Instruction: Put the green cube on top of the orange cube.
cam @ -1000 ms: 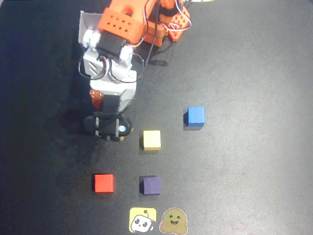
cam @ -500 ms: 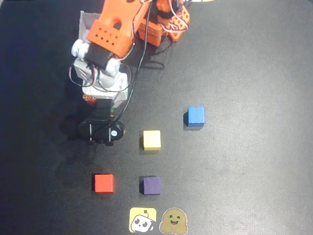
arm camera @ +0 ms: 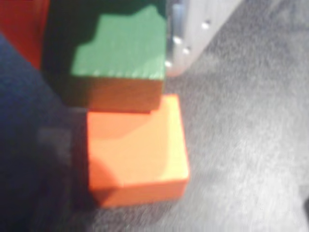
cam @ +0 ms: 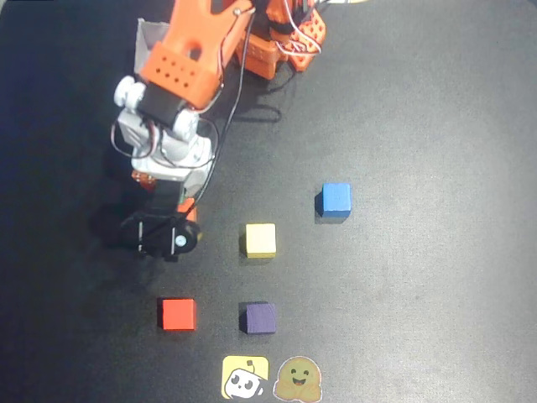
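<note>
Overhead view, left to right: the arm has swung left and nearer over the last second, carrying the gripper [cam: 159, 238] away from the yellow cube [cam: 260, 240]. In the wrist view, the jaws are clamped on the green cube [arm camera: 123, 50], held just above the orange cube [arm camera: 137, 154] and overlapping only its far edge. Judgement: transport nearly complete; final alignment and lowering remain. The table [cam: 419, 294] is dark.
</note>
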Motion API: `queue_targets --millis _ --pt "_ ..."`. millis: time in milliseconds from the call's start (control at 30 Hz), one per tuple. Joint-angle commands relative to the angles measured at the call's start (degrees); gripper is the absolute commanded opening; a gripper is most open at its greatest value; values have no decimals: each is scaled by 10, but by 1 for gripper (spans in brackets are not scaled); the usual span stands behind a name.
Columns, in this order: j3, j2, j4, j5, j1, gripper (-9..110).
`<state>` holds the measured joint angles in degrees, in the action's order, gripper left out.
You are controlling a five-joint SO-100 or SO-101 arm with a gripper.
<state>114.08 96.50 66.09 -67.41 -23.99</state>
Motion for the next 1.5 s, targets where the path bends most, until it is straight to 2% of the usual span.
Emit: queue_targets --millis 0,433,1467 --pt "-40 -10 -4 -10 8 5" --pt "-60 -27 -5 -48 33 5" --pt "-98 -48 -9 -58 37 5"
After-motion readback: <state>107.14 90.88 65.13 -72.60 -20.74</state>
